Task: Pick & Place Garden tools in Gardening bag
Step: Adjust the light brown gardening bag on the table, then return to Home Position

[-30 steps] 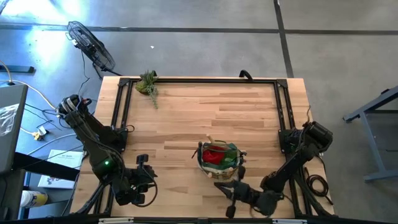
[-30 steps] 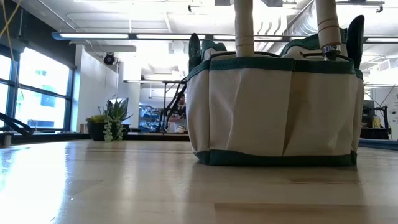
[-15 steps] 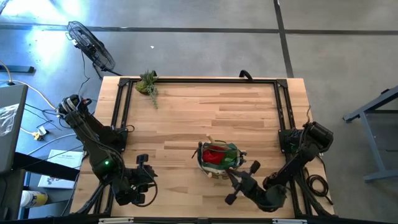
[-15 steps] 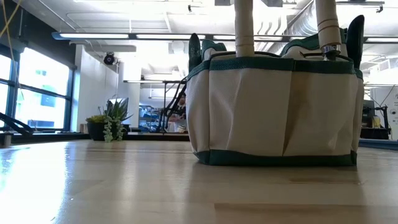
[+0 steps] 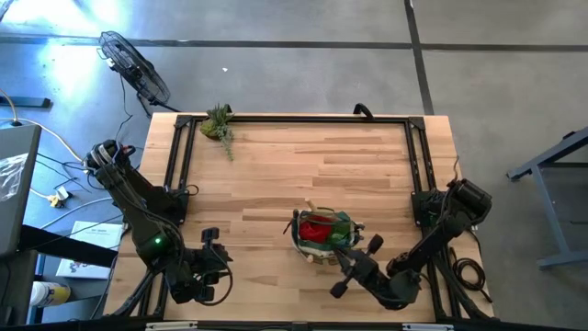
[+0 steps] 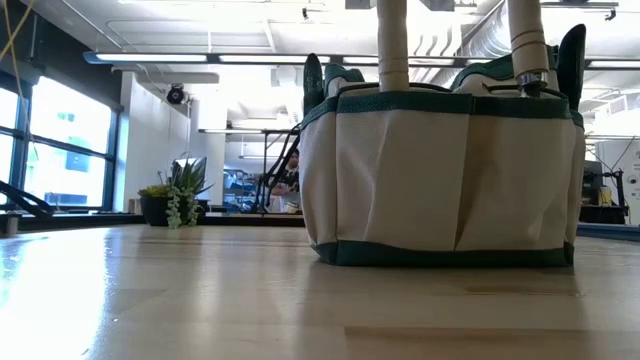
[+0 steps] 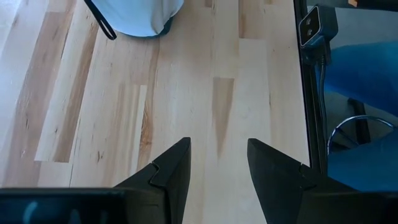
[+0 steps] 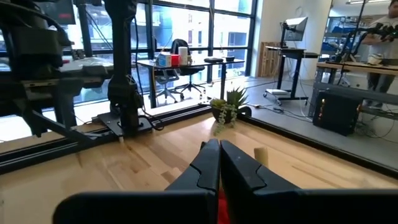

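Cream fabric gardening bag with dark-green trim, tools stowed; right gripper beside it, fingers pressed together empty; left gripper, fingers narrowly apart. Risk: snagging bag handle.

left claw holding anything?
No, the left claw is open over bare wooden table with nothing between its fingers.

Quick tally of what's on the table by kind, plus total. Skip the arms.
Bag: 1
Wooden handles sticking up out of it: 2
Red piece inside it: 1
Plant at the far left corner: 1
Total: 5
Anything deeper in the bag is hidden.
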Controlling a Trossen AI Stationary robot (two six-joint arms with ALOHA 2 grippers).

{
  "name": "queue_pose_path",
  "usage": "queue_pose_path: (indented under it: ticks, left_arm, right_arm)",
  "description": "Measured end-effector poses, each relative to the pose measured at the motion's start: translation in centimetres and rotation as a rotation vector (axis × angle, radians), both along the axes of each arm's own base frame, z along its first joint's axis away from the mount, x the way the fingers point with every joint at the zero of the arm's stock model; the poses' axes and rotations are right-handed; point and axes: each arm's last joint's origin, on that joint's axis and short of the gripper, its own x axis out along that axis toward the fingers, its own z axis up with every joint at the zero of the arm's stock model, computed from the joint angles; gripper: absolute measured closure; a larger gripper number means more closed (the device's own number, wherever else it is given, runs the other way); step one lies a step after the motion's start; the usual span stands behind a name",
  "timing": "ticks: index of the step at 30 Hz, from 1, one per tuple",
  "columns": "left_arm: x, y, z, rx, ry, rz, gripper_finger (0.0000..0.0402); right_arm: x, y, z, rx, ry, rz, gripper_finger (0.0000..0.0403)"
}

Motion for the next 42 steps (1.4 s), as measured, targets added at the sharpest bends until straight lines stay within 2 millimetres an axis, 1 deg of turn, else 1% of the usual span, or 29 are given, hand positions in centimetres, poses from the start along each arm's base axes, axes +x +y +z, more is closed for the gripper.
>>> queue_pose_path:
  ticks: [5,9,13,16,22,35,42]
  left_arm:
    - [0.0,-0.1,0.0,-0.016,0.017,-0.010,0.0249]
    - [0.0,-0.1,0.0,-0.015,0.017,-0.010,0.0249]
    - [0.0,0.0,0.0,-0.013,0.014,-0.008,0.0249]
    - [0.0,0.0,0.0,-0.012,0.013,-0.007,0.0249]
    - [0.0,0.0,0.0,-0.012,0.012,-0.006,0.0249]
    - [0.0,0.0,0.0,-0.011,0.011,-0.005,0.0249]
    - [0.0,0.0,0.0,-0.010,0.011,-0.005,0.0249]
  right_arm:
    - [-1.0,-0.3,-1.9,0.045,-0.038,0.016,0.0400]
    - [-1.7,-1.1,-3.6,0.103,-0.086,0.017,0.0400]
    - [-2.2,-1.7,-4.7,0.153,-0.128,0.016,0.0400]
    - [-2.6,-1.6,-5.1,0.171,-0.141,0.028,0.0400]
    - [-3.1,-1.2,-5.1,0.184,-0.149,0.050,0.0400]
    - [-3.3,-1.3,-3.3,0.157,-0.126,0.049,0.0400]
    - [-3.3,-0.1,-2.3,0.163,-0.129,0.071,0.0400]
